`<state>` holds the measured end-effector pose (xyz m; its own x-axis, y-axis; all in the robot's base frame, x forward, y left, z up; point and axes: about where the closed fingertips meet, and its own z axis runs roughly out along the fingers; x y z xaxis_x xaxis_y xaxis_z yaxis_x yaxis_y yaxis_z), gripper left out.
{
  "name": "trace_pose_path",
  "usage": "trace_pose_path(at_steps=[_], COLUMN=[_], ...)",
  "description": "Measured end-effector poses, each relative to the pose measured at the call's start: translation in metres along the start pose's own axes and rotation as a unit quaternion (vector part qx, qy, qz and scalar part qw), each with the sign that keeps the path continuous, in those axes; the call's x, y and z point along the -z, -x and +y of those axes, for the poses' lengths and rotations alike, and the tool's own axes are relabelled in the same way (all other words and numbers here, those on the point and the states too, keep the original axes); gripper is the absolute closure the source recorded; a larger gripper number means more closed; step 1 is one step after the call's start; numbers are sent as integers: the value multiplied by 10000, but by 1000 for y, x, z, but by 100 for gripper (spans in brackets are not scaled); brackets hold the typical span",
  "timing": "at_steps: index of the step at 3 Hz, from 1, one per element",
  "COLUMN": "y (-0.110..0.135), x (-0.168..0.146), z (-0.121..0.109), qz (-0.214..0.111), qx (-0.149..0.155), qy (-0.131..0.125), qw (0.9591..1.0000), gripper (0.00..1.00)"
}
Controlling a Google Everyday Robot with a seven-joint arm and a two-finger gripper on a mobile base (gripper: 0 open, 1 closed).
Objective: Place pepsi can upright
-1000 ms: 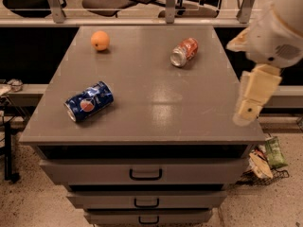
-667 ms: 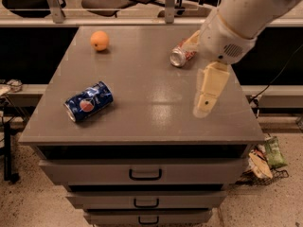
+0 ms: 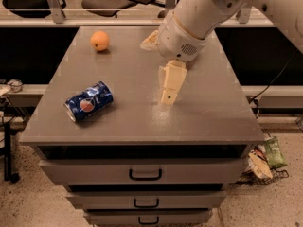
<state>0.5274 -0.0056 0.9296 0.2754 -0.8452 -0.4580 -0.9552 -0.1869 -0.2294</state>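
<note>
The dark blue aluminium pepsi can [image 3: 89,101] with its round red-white-blue logo is lying on its side on the grey rectangular tabletop [image 3: 208,112]. It is sitting towards the front left corner, a little in from both the left edge and the front edge. One silver end is facing the front left corner, while the other is pointing towards the middle of the top. Nothing is touching the can.

The robot's white arm [image 3: 203,13] is reaching in from the far right corner and is hanging over the middle of the tabletop. Its cream two-finger gripper [image 3: 158,71] is hovering near the centre, well apart from the can and to the right of it. The fingers are standing spread apart and are grasping nothing. One finger [image 3: 171,83] is pointing down towards the front edge, with its tip well above the surface. The other is showing only as a pale tip beside the wrist, nearer the far edge.

A round orange fruit [image 3: 100,40] is resting near the far left corner, well apart from both the can and the gripper.

Below the front edge, grey drawers with dark loop handles [image 3: 145,174] are stacking one under another. A green packet [image 3: 273,151] is lying on the floor beyond the right edge.
</note>
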Motion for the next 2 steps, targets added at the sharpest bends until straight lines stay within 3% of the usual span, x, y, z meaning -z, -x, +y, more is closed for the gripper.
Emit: trace_pose_path(at_steps=[1,2], y=[0,16], x=[0,-9], z=[0,-13], qz=[-2,-193], qx=[3,259], qy=[-1,-126], qw=[10000,9994], gripper=[0,0])
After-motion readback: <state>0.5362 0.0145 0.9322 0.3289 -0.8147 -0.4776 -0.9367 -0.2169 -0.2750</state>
